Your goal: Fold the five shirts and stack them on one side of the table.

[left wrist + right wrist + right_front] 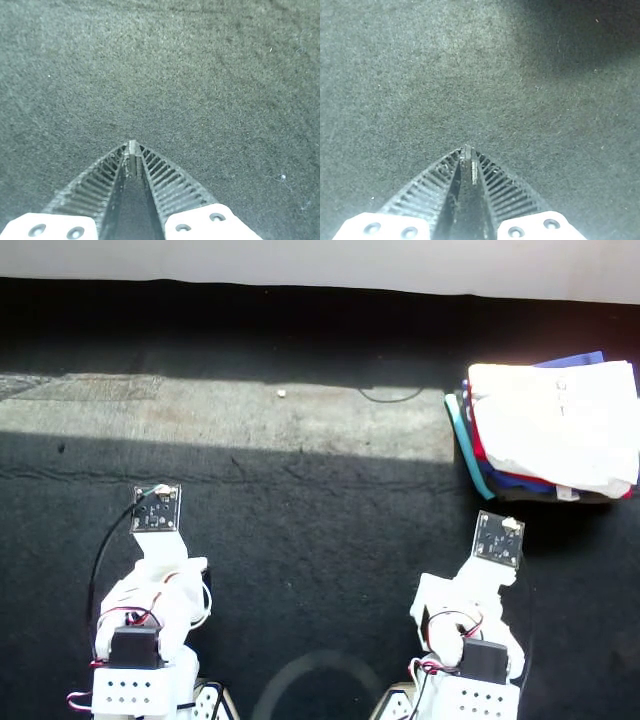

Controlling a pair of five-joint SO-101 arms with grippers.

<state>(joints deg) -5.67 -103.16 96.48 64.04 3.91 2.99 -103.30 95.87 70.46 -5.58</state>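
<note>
Seemingly finished, the shirt stack [545,430] lies near the right gripper [467,150], well apart from the left gripper [131,147]; both clench nothing, so any move should avoid nudging it.

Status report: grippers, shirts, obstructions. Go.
Left gripper shut, empty, over bare cloth. Right gripper shut, empty. Shirt stack folded at one side of the table, white shirt on top. Small white speck on cloth, apart from stack.

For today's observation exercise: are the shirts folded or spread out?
Folded: the shirts sit in one compact stack, white on top, with red, blue and teal edges layered beneath.
</note>
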